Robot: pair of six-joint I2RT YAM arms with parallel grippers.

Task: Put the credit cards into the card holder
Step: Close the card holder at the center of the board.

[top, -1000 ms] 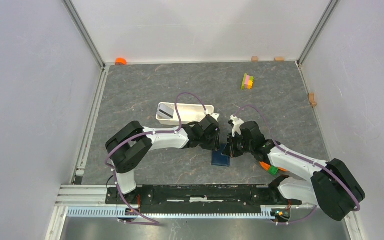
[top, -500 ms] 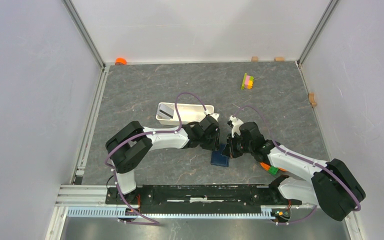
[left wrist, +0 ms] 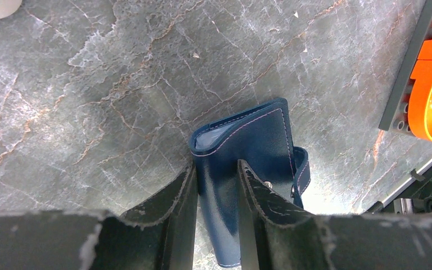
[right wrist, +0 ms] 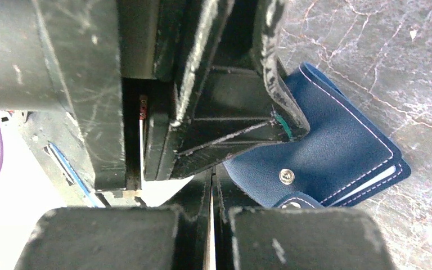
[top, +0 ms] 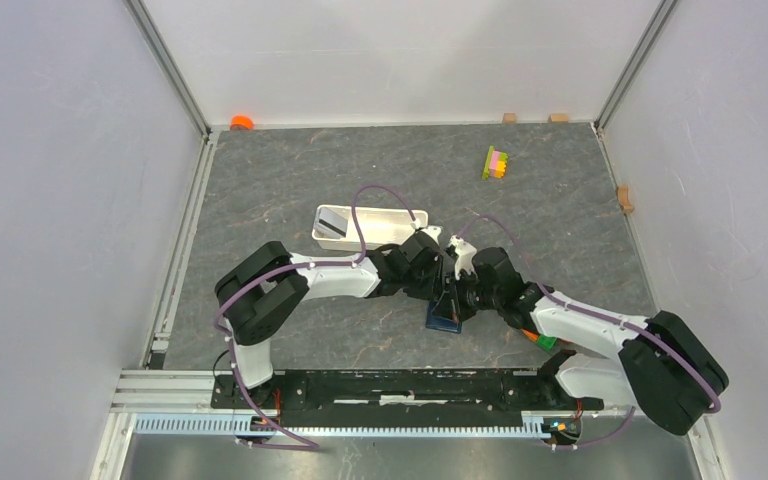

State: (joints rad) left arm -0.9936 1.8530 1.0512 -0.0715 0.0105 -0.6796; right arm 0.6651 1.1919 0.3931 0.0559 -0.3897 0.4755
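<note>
**Both claws on the wallet, one card waiting in the tray**

From the top view, the two arms meet in the middle of the table, and the left claw and right claw crowd over the wallet. It sits on the stone surface just in front of them, one edge tipped up. Behind the left arm lies the white tray, with a grey card lying flat in its left end, well apart from the action. It's the only card I can pick out.

On to the left wrist. The fingers straddle one leaf of the wallet and are clamped on it, dark blue leather filling the gap between them. The fold gapes a little at the far end and a sliver of pale lining shows. Whether any card sits in there, I can't tell.

Over to the right wrist. This claw's jaws are pressed together with only a thin pale line between them, and I can't say if anything thin is pinched there. They sit just beside the wallet's strap and its snap. The left claw looms directly above, gripping the leaf.

By my reading, the job is at the opening stage. The wallet is held but barely parted, no card is visibly pocketed, and the tray card has yet to be fetched.
</note>
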